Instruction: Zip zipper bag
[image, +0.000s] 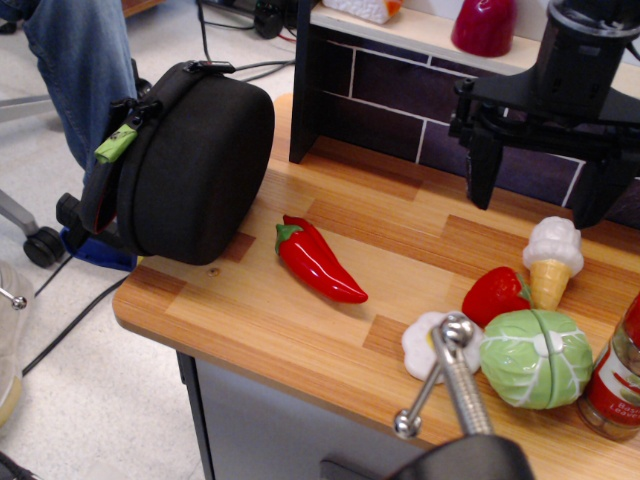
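Note:
The zipper bag (195, 165) is a large black rounded case standing on its edge at the table's left end, partly overhanging the corner. Its lime-green pull tab (115, 143) sits on the zipper on the upper left side, facing away from the table. The zipper there looks parted, with some red lining showing. My gripper (540, 185) is black and hangs above the back right of the table, far to the right of the bag. Its two fingers (480, 170) are wide apart and hold nothing.
A red chili pepper (320, 262) lies mid-table. A strawberry (495, 295), ice cream cone (552, 258), cabbage (535, 358), fried egg (418, 348) and spice jar (620, 380) crowd the right. A metal rod (450, 375) rises in front. A dark tiled shelf (380, 100) stands behind. A person's leg (85, 70) is beside the bag.

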